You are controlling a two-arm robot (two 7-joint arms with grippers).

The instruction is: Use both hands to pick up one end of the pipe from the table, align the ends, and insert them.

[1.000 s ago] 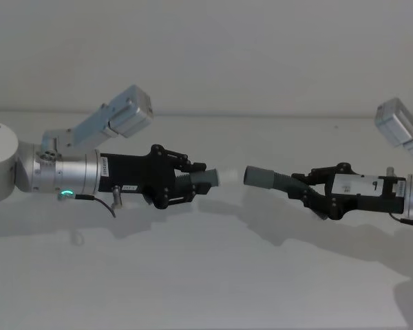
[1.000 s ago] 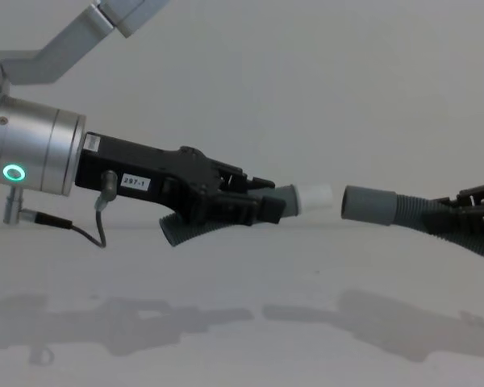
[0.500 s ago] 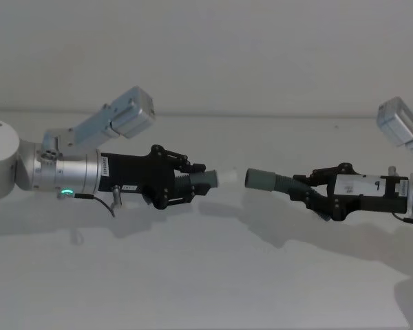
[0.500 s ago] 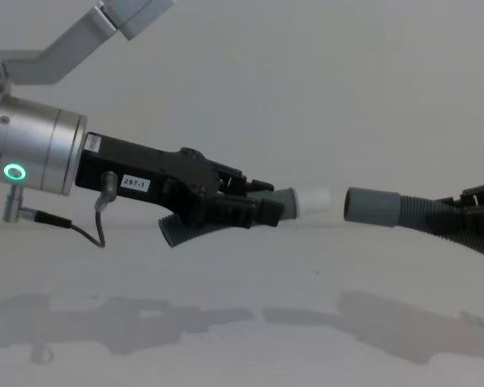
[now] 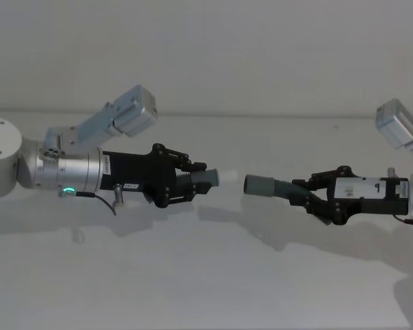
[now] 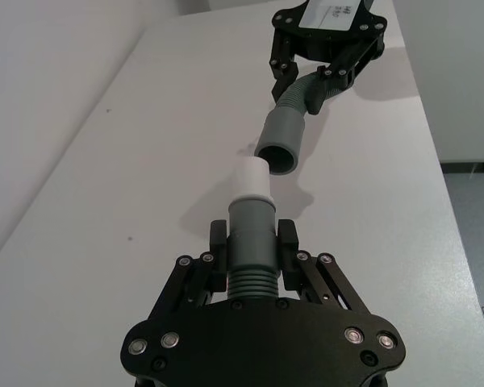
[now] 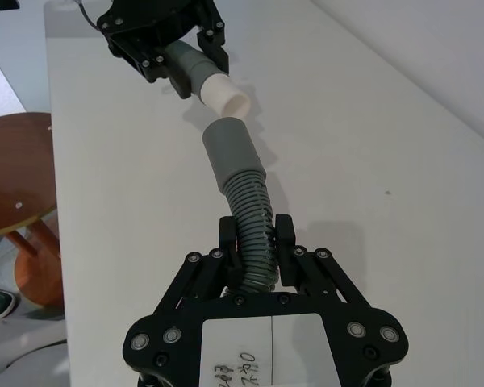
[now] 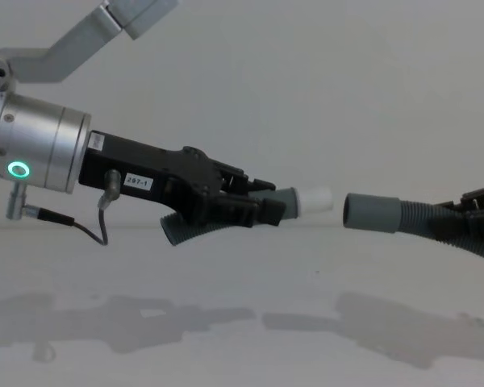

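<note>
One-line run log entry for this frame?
left gripper holds short hose | right gripper holds long hose | both airborne | ends facing, gap, not inserted

Left matt black plastic jawed gripper (image 5: 193, 184) on a brushed silver metal wrist; right black plastic jawed gripper (image 5: 316, 201) carries a white paper label. Shorter dark-grey ribbed rubbery hose (image 6: 251, 262): smooth matt cuff, whitish plastic-looking tip. Longer dark-grey ribbed hose (image 7: 252, 222): smooth matt collar. Plain matt white-grey table (image 5: 206, 275), smooth. Glossy brown wooden stool (image 7: 16, 173) at 9 o'clock, probably varnished.
</note>
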